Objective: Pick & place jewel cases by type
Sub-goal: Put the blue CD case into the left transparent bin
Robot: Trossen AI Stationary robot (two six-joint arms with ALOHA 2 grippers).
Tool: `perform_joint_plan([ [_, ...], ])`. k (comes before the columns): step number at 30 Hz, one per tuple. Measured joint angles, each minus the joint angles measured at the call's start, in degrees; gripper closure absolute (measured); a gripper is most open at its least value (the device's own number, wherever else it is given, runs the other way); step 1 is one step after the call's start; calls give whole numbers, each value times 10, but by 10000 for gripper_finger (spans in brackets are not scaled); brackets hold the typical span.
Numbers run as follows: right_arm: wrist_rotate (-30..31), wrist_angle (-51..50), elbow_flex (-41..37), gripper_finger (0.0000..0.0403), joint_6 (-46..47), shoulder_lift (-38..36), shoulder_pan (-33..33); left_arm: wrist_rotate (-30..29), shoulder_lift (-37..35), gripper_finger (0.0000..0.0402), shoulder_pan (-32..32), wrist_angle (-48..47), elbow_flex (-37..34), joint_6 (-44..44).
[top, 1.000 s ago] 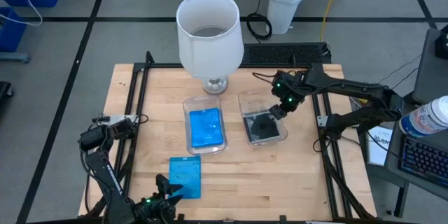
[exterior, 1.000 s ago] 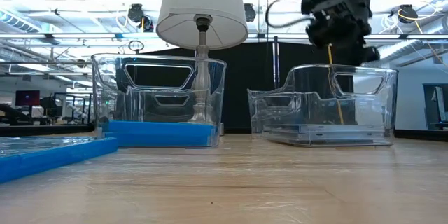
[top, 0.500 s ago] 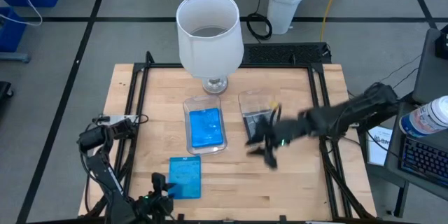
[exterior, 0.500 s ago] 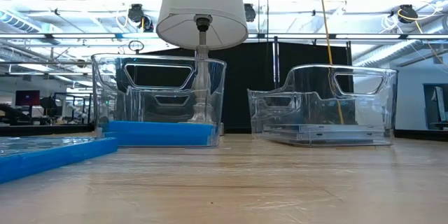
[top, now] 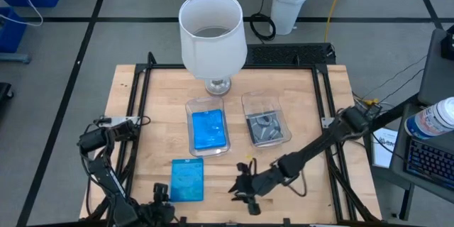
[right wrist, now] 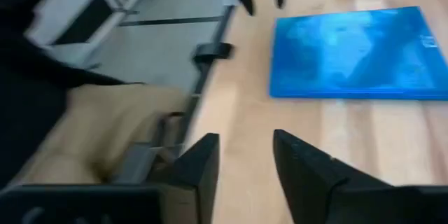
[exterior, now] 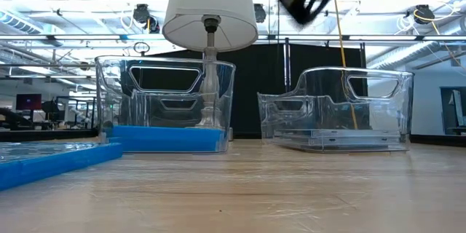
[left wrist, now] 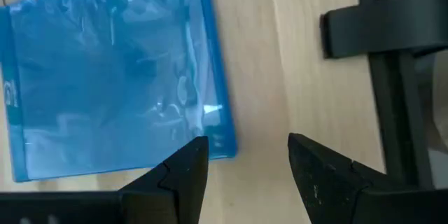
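The right pincer (top: 245, 188) is spread apart, holding nothing, near the blue case (top: 188, 179) on the counter (top: 305, 120). The left pincer (left wrist: 245, 157) is spread apart beside that case.

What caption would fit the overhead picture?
Right gripper reaches toward the loose blue jewel case; blue and grey cases sit sorted in clear trays.

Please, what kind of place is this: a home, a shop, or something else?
Most likely a robotics lab or workshop. A light wooden table with a black metal frame carries the robot arms. The low view shows exposed ceiling pipes. A black computer keyboard lies on a desk beside the table.
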Motion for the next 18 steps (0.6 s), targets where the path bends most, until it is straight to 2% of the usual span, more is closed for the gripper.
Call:
perform_joint_plan([
  [4,57,39,0,338,-30,52,-12,-30,0,199,-3,5,-22,22],
  [8,56,76,0,393,-35,86,-36,-38,0,199,-3,14,-40,36],
  [14,38,115,1,387,-13,121,-66,-14,0,199,-5,17,-45,26],
  [18,23,132,1,393,14,147,-73,-10,0,199,-16,6,-41,-39],
])
